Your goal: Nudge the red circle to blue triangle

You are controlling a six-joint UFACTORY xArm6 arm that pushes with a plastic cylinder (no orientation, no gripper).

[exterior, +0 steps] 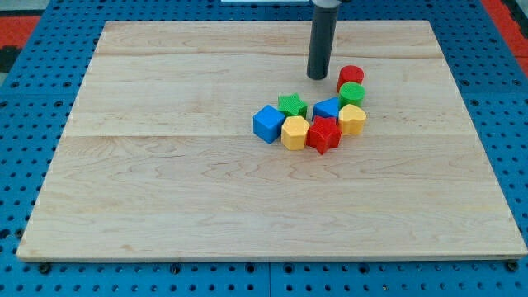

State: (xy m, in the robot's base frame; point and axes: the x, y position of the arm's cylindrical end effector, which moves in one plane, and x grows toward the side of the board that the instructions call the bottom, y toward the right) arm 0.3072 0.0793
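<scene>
You will find nothing to read here: no text, label, brand, number or sign shows on the board (pixel 165 206). The blocks and the rod are likewise bare of any lettering or marks.
</scene>
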